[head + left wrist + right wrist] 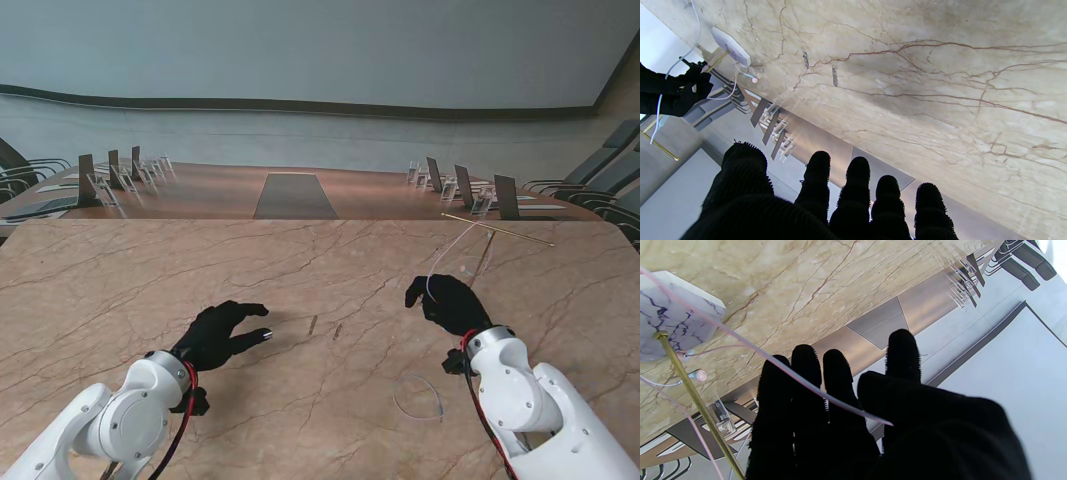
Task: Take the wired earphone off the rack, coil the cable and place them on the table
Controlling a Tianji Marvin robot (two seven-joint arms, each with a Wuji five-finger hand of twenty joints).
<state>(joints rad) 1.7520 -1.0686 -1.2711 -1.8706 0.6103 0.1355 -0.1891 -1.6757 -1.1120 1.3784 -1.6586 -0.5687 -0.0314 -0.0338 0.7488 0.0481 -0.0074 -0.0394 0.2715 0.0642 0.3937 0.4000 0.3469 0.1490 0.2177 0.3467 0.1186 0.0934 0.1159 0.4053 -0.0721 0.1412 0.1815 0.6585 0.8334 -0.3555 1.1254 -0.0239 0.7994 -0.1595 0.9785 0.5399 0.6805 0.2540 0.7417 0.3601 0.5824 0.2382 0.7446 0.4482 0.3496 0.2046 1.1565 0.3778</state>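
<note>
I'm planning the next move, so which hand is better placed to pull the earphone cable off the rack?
Right. The black-gloved right hand already has the thin white earphone cable across its fingers, beside the brass rack with the marble base. The left hand hovers open, farther away.

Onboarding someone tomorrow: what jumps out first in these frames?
The right hand, black-gloved, closing on the thin cable that runs up to the gold rack at far right. Then the left hand, open and idle over the bare marble table, and a cable loop lying nearer to me.
</note>
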